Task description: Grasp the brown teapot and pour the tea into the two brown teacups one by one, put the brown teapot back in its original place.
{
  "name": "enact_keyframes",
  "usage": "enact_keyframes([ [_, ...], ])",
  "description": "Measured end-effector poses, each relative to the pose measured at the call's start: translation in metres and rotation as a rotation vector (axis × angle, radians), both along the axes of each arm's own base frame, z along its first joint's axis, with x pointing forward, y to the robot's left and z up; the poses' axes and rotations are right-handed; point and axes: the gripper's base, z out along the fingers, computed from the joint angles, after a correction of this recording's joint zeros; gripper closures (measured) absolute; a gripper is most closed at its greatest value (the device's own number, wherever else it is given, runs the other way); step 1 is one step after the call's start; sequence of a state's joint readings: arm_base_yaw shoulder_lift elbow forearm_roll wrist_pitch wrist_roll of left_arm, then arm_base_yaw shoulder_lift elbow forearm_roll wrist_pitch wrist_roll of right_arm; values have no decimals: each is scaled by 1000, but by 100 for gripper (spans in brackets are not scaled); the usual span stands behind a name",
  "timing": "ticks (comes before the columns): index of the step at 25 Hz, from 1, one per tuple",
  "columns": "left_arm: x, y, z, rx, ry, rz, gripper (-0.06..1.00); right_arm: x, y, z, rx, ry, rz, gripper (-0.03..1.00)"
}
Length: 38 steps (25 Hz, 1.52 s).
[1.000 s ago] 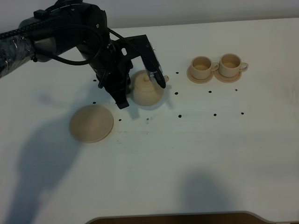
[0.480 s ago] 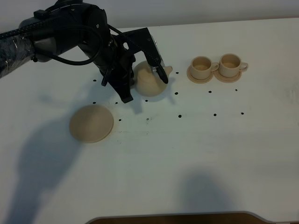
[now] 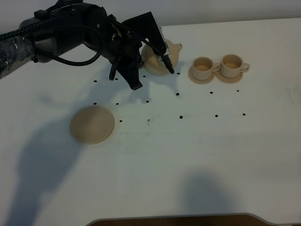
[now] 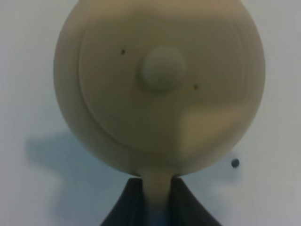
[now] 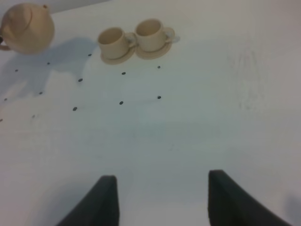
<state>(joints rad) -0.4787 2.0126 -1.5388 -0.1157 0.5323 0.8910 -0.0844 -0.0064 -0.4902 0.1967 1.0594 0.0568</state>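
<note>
The brown teapot [image 3: 162, 55] hangs above the table at the back, left of the cups, its spout pointing right toward them. My left gripper [image 3: 146, 59] is shut on its loop handle. The left wrist view looks down on the teapot's lid [image 4: 160, 84], with the handle [image 4: 157, 190] pinched in the gripper [image 4: 157, 209]. The two brown teacups [image 3: 203, 66] [image 3: 232, 63] stand side by side on small saucers at the back right. The wide flat saucer [image 3: 92, 124] lies bare at the left. My right gripper [image 5: 162, 197] is open and empty, high over the table, and sees the teapot [image 5: 28, 28] and the cups [image 5: 113, 42].
The white table [image 3: 188, 155] carries small black dots in rows between the saucer and the cups. The left arm [image 3: 61, 35] reaches in from the back left. A dark edge [image 3: 174, 220] lies along the front.
My left gripper has lifted the teapot and carried it back and to the right, away from the wide saucer and closer to the cups. The cups and saucers have not moved.
</note>
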Motion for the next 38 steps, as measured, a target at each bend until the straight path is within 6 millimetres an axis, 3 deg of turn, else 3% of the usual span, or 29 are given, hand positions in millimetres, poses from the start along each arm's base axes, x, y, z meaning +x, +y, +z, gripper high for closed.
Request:
enact_keyframes([
  [8,6,-4,-3,-33,-16,14,81,0,0,0,0,0,0,52],
  [15,37,-21,-24,-30,3,10,81,0,0,0,0,0,0,52],
  [24,72,-40,-35,-27,-65,-33,81,0,0,0,0,0,0,52],
  [31,78,-46,-61,43,-103,-150,81,0,0,0,0,0,0,52],
  [38,84,-49,-58,68,-213,-227,81,0,0,0,0,0,0,52],
])
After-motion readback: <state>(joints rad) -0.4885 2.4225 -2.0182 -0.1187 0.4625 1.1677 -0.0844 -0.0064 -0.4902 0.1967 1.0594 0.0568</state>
